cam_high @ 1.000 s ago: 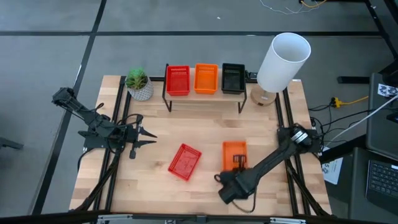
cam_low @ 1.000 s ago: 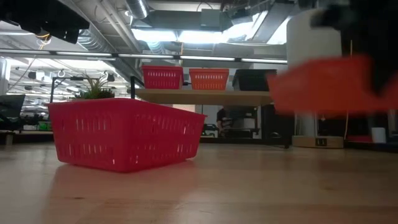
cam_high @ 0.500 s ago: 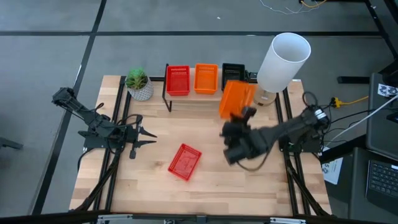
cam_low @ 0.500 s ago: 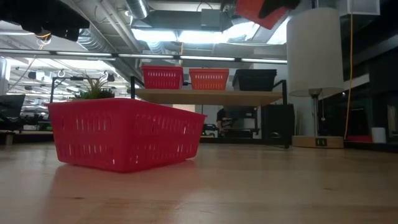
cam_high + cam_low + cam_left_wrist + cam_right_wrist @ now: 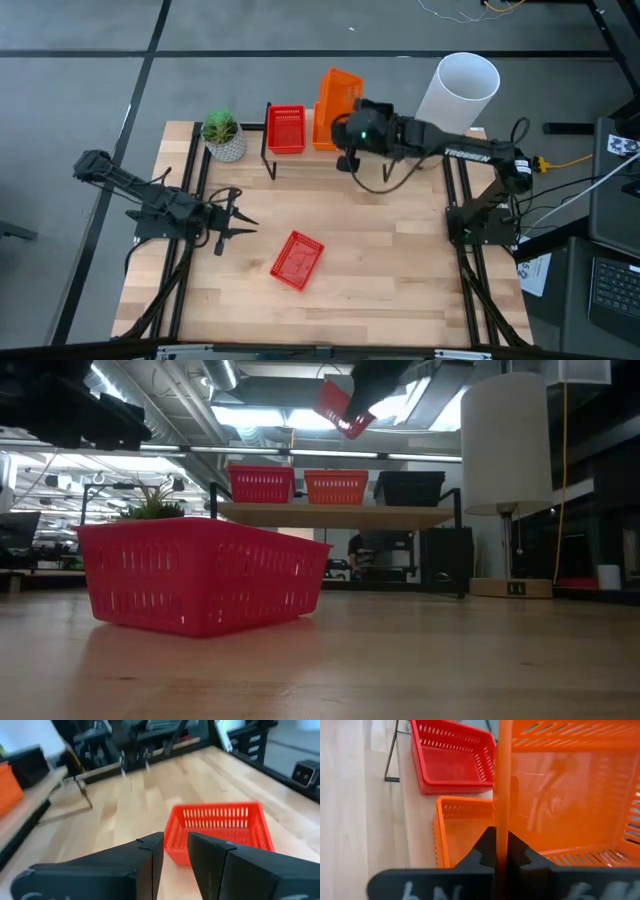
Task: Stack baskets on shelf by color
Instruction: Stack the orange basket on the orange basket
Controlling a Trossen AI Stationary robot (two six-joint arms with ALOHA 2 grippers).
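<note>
While the broad pale wooden tabletop [image 5: 400, 270] carries everything, the low wooden-plank shelf on thin black legs [image 5: 330, 158] stands along its far edge, between a small potted green plant [image 5: 222, 132] and a tall white cylindrical lamp [image 5: 456, 98]. On the shelf sit three shallow plastic mesh baskets: a red shelf basket [image 5: 286, 129], an orange shelf basket [image 5: 462, 832] and a black shelf basket [image 5: 409, 488]. A loose red mesh basket [image 5: 298, 259] lies on the tabletop, near its middle. The right gripper [image 5: 352, 132] is clenched on one thin wall of a carried orange mesh basket [image 5: 337, 97], held tilted above the orange shelf basket and not yet nested. The left gripper [image 5: 237, 213] hangs empty with fingers parted, pointing at the loose red mesh basket, near it but apart. Such a basket looks light and slightly springy, with a smooth rim; pinching a side wall at mid-length, as here, seems the surest hold, though it may swing.
</note>
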